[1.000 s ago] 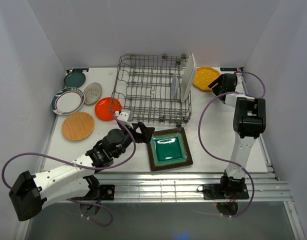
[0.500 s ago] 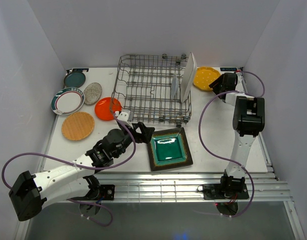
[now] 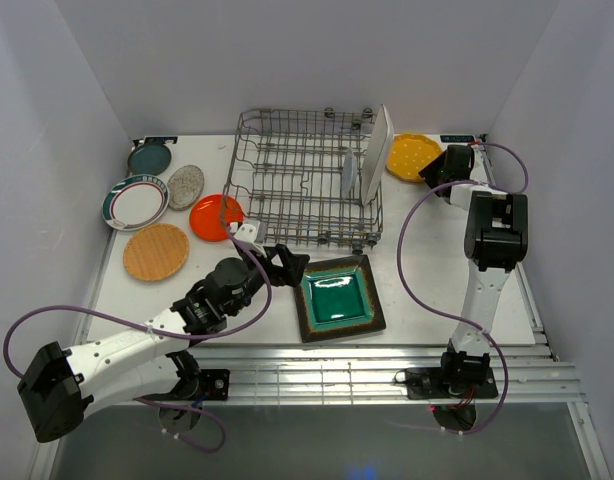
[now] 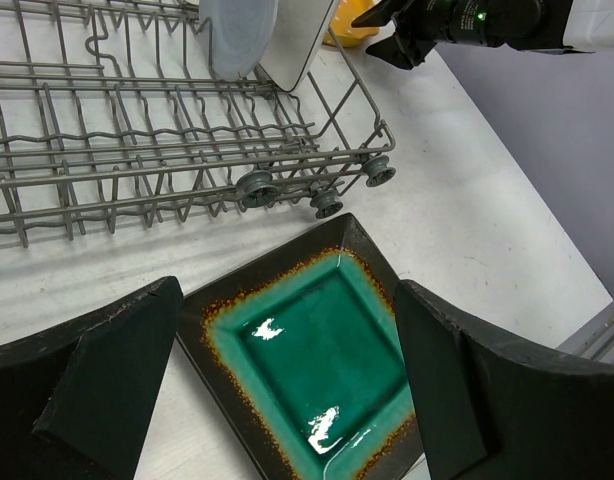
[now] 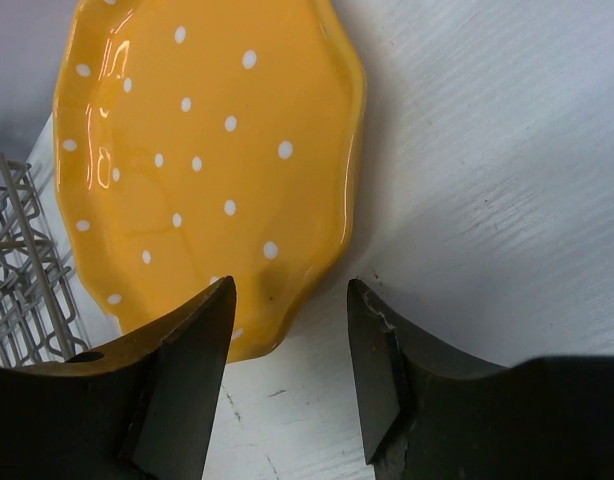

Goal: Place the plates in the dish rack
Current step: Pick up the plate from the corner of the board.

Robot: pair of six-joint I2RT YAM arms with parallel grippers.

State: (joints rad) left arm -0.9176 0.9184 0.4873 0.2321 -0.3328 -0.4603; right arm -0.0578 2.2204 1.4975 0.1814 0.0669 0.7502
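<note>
The grey wire dish rack (image 3: 305, 180) holds a white rectangular plate (image 3: 375, 152) and a pale blue plate (image 3: 349, 175), both upright at its right end. A yellow dotted scalloped plate (image 5: 197, 150) lies flat to the right of the rack. My right gripper (image 5: 287, 372) is open and low over its near rim. One finger (image 5: 182, 385) is above the plate and the other is over bare table. My left gripper (image 4: 287, 385) hangs wide open over the dark square plate with a green centre (image 4: 322, 350), nothing between its fingers.
Left of the rack lie orange (image 3: 215, 217), wood-tone (image 3: 156, 251), teal-rimmed white (image 3: 135, 202), speckled grey (image 3: 186, 186) and teal (image 3: 149, 158) plates. The side walls stand close to the table (image 3: 437, 280). The rack's wheels (image 4: 327, 200) sit just beyond the square plate.
My right gripper's jaws are still open over the yellow plate's rim. The left arm and all plates have stayed put.
</note>
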